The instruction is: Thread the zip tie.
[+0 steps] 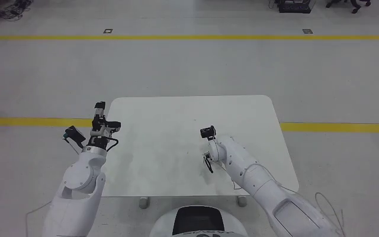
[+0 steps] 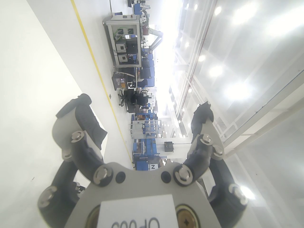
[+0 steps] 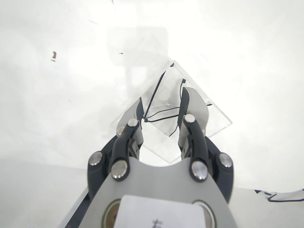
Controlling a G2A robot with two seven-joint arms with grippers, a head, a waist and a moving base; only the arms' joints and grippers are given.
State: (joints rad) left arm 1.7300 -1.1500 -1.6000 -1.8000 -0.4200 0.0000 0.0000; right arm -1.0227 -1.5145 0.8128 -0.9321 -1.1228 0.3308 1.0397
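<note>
Over a clear tray (image 3: 215,117) near the middle of the bench (image 1: 177,118), the right hand (image 3: 162,97) hangs half open with nothing in it. Its 2 fingers are spread above the thin black zip tie (image 3: 156,91), which lies loose inside the tray with at least 1 more. Off by the bench's left edge, the left hand (image 2: 143,103) is open too, holds nothing and points out at the room. I think the job has hardly begun: no tie is picked up yet, so grabbing 1 and pushing its tail through its head is all left to do.
</note>
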